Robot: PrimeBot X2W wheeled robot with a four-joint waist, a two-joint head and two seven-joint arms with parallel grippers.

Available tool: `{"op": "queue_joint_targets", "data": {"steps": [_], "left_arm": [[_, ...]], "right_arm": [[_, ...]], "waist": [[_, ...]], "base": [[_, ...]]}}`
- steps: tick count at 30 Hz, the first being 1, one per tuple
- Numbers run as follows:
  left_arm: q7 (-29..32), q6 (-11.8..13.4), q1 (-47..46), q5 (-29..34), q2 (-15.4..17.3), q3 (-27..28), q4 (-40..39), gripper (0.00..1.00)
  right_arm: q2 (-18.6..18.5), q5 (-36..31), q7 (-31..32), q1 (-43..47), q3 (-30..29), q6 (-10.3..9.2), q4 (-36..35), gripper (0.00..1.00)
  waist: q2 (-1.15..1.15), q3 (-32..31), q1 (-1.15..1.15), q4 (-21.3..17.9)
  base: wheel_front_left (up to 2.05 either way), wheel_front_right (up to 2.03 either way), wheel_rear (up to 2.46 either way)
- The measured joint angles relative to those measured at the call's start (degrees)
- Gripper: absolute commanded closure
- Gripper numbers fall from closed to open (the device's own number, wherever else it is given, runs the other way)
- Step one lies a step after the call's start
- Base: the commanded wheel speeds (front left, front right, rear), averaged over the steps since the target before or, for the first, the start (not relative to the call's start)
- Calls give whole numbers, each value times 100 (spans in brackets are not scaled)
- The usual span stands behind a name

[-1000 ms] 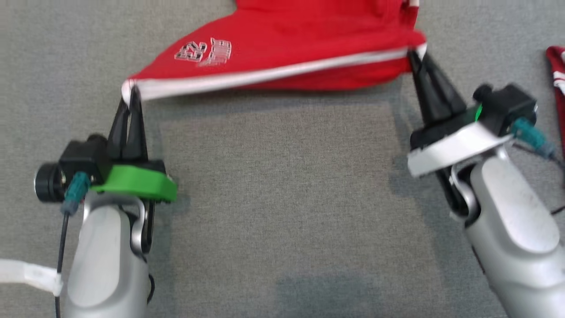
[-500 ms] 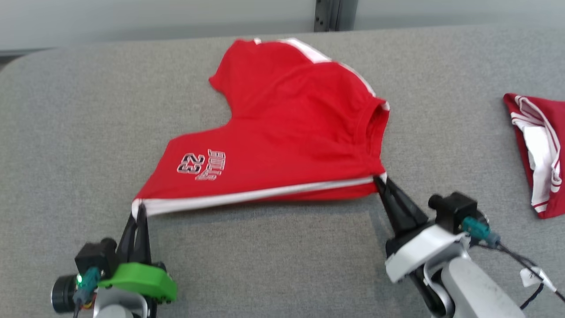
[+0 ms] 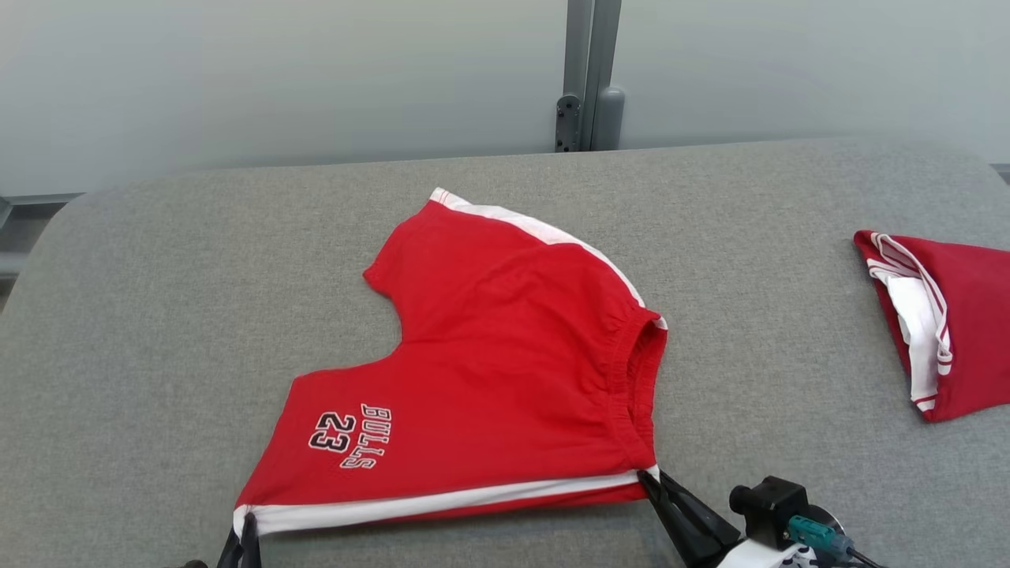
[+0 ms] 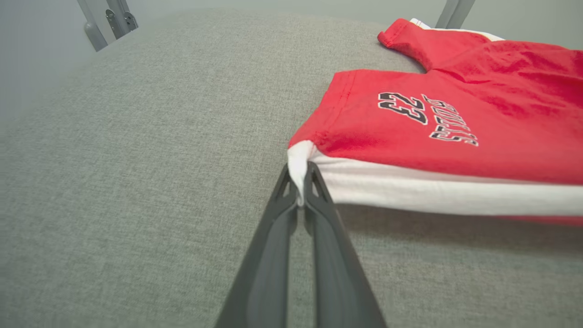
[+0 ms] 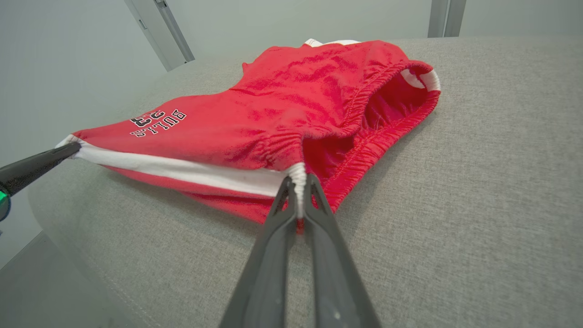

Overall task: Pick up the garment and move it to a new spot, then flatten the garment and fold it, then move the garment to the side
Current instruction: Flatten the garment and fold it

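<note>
The garment (image 3: 505, 371) is a pair of red shorts with a white side stripe and black "BULLS 23" lettering, spread on the grey padded table (image 3: 158, 315). My left gripper (image 3: 243, 530) is shut on the stripe's hem corner at the lower left, seen close in the left wrist view (image 4: 300, 182). At the waistband end of the same stripe, my right gripper (image 3: 651, 478) is shut on the fabric, as the right wrist view (image 5: 297, 187) shows. The near edge of the garment (image 5: 282, 118) hangs taut between both grippers, slightly lifted off the table. The far leg lies flat.
A second red and white garment (image 3: 939, 323) lies folded at the table's right edge. A grey wall with a metal post (image 3: 588, 79) stands behind the table. The table's rounded left corner (image 3: 47, 229) drops off to the floor.
The head camera has tilted up, so the table's far edge and the wall have come into view. Both grippers keep their hold on the garment's near edge, which lies nearer the table front.
</note>
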Motion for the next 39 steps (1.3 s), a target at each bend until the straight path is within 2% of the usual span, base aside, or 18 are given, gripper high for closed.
{"op": "queue_joint_targets", "data": {"steps": [7,17,24,25,27,34,39], "left_arm": [[0,-22,-35,35,1,9,-126,100],[0,-120,-1534,301,4,-279,-322,100],[0,-182,-2759,608,10,-365,2,100],[0,-205,-3439,776,133,-353,368,100],[0,-205,-3724,825,204,-348,521,100],[0,-197,-4616,1042,408,-439,933,100],[0,-90,-5137,1155,537,-499,1333,100]], "right_arm": [[-76,99,0,79,62,0,-55,100],[186,90,0,-725,-280,-1,-102,100],[472,-10,0,-1352,-717,-1,57,100],[761,-57,0,-1645,-1027,-2,67,100],[845,-73,0,-1755,-1107,-2,66,100],[1034,-63,0,-2124,-1299,-2,-3,100],[1065,40,0,-2377,-1318,-2,-113,100]], "waist": [[0,103,0,24],[0,634,0,-63],[0,1188,0,-232],[0,1571,0,-405],[0,1725,0,-496],[0,2188,0,-818],[0,2493,1,-1022]], "base": [[0,0,0],[0,0,0],[0,0,0],[0,0,0],[0,0,0],[0,0,0],[0,0,0]]}}
